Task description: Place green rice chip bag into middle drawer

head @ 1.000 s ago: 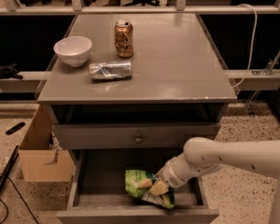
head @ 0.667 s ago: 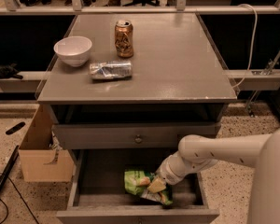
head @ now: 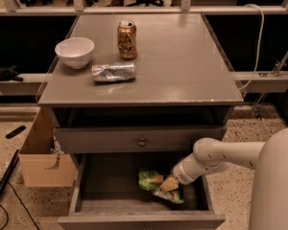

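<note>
The green rice chip bag (head: 151,180) lies crumpled on the floor of the open middle drawer (head: 105,190), right of its centre. My gripper (head: 169,184) reaches down into the drawer from the right on a white arm and rests on the bag's right part. The bag shows green with pale chip pictures to the left and below the gripper.
On the cabinet top stand a white bowl (head: 75,51), a gold soda can (head: 127,39) and a silver can lying on its side. A shut drawer front with a round knob (head: 142,142) is above the open drawer. A cardboard box (head: 42,157) sits on the floor at the left.
The arm has drawn in slightly toward the right, with the gripper staying on the bag in the drawer. The bag has shifted to the right.
</note>
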Motion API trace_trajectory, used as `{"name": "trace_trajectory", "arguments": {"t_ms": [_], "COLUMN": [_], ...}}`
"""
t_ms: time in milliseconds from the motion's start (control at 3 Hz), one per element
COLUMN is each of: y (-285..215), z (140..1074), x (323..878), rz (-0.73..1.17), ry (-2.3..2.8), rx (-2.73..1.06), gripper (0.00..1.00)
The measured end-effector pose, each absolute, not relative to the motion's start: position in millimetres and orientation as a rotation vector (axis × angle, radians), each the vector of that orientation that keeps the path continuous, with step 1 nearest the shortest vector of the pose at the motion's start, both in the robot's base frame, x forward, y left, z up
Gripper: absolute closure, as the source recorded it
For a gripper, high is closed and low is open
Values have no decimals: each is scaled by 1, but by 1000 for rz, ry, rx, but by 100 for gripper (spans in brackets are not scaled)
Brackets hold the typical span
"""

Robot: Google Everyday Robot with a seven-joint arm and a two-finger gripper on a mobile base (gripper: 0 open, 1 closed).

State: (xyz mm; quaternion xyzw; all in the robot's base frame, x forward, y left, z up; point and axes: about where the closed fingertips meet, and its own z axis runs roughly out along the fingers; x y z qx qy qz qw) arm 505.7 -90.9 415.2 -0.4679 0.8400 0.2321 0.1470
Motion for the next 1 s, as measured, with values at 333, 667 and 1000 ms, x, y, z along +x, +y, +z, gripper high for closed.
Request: {"name": "trace_trajectory", "arguments": {"t_ms": [333,667,1000], "y": [-103,-101,-100], "z": [403,396,395], "x": [512,516,516], "rz": [685,698,700], "ry": [2433,2434,2434], "rx": [-1256,-1207,-1200], "gripper": [100,100,78]}}
